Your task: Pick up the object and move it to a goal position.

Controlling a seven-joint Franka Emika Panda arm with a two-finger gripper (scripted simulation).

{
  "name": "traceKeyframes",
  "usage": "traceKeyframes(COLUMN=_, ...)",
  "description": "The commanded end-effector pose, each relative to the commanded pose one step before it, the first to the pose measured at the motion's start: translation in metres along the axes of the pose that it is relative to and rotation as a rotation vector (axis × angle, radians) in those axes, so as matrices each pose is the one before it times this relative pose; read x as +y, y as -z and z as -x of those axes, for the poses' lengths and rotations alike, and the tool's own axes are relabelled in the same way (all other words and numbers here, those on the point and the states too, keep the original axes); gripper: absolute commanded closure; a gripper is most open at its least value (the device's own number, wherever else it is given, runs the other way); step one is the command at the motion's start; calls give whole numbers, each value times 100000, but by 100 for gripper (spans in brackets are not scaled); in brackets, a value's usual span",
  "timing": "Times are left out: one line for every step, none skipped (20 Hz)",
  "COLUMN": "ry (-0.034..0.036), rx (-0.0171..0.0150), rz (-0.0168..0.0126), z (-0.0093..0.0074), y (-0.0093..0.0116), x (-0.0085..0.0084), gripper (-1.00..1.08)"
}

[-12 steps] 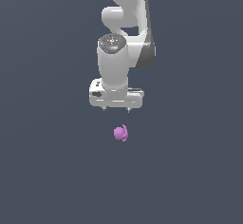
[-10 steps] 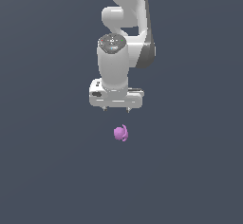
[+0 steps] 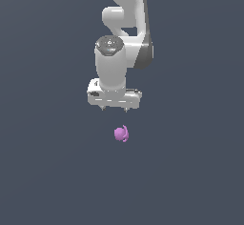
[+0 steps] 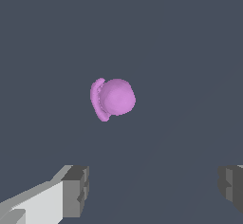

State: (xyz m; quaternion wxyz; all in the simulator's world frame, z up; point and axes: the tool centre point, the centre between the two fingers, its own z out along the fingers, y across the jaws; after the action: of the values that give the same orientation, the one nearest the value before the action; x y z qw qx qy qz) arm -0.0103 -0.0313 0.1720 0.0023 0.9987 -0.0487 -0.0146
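A: Flat dark slate-grey ground [image 3: 47, 171] everywhere, no visible edges, no texture. Same plain grey fills the wrist view.

B: Arm?

A: White Franka arm [image 3: 125, 9] coming down from the top of the exterior view, wrist pointing straight down. Gripper [image 3: 114, 108] hangs below the white hand block, two short fingertips poking out under it.

B: Jaws?

A: Spread wide. Wrist view shows one grey finger pad [image 4: 76, 190] at one side and the other at the far edge, a big gap of bare ground between them. Nothing held.

B: Object location?

A: Object [image 3: 121, 133] is a small pink-purple blob lying on the ground, below the gripper in the exterior view, slightly toward the exterior view's right of the gripper's midline. Clear gap between it and the fingertips, no contact.

B: Shape?

A: In the wrist view the object [image 4: 112, 98] reads as a rounded dome with a curved ridge or flange hugging one side. Much smaller than the hand. Lies ahead of the finger gap, not between the pads.

B: Anything else?

A: No.
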Motion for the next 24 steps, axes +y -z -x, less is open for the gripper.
traceKeyframes(ry=-114, rx=-120, rz=39, z=36, y=-2, x=21, gripper=-92)
traceKeyframes(ry=326, rx=90, rz=-10, z=-59, y=-38, x=-43, gripper=-92)
traceKeyframes(ry=470, rx=51, rz=20, z=-78, y=-82, x=-42, gripper=-92)
traceKeyframes(ry=623, rx=33, rz=41, z=-101, y=-123, x=-41, gripper=-92)
traceKeyframes(ry=797, rx=37, rz=52, z=-127, y=-158, x=-54, gripper=-92)
traceKeyframes(ry=968, rx=60, rz=54, z=-156, y=-189, x=-69, gripper=-92)
traceKeyframes(ry=1137, rx=84, rz=54, z=-184, y=-218, x=-84, gripper=-92)
traceKeyframes(ry=1303, rx=103, rz=53, z=-211, y=-250, x=-98, gripper=-92)
traceKeyframes(ry=1458, rx=114, rz=54, z=-235, y=-283, x=-106, gripper=-92)
traceKeyframes(ry=1621, rx=121, rz=54, z=-259, y=-320, x=-115, gripper=-92)
traceKeyframes(ry=1786, rx=131, rz=51, z=-283, y=-357, x=-124, gripper=-92)
traceKeyframes(ry=1950, rx=146, rz=43, z=-308, y=-395, x=-132, gripper=-92)
traceKeyframes(ry=2115, rx=162, rz=33, z=-332, y=-434, x=-140, gripper=-92)
traceKeyframes(ry=2279, rx=176, rz=20, z=-355, y=-475, x=-147, gripper=-92)
traceKeyframes(ry=2443, rx=193, rz=4, z=-377, y=-516, x=-154, gripper=-92)
traceKeyframes(ry=2459, rx=200, rz=-14, z=-376, y=-528, x=-150, gripper=-92)
traceKeyframes(ry=2284, rx=191, rz=-29, z=-346, y=-498, x=-135, gripper=-92)
traceKeyframes(ry=2107, rx=182, rz=-40, z=-316, y=-466, x=-120, gripper=-92)
traceKeyframes(ry=1934, rx=172, rz=-48, z=-288, y=-432, x=-108, gripper=-92)
traceKeyframes(ry=1760, rx=162, rz=-53, z=-260, y=-398, x=-95, gripper=-92)
traceKeyframes(ry=1588, rx=150, rz=-55, z=-232, y=-363, x=-83, gripper=-92)
traceKeyframes(ry=1416, rx=137, rz=-55, z=-206, y=-327, x=-72, gripper=-92)
traceKeyframes(ry=1247, rx=124, rz=-53, z=-180, y=-290, x=-63, gripper=-92)
traceKeyframes(ry=1079, rx=110, rz=-49, z=-155, y=-252, x=-53, gripper=-92)
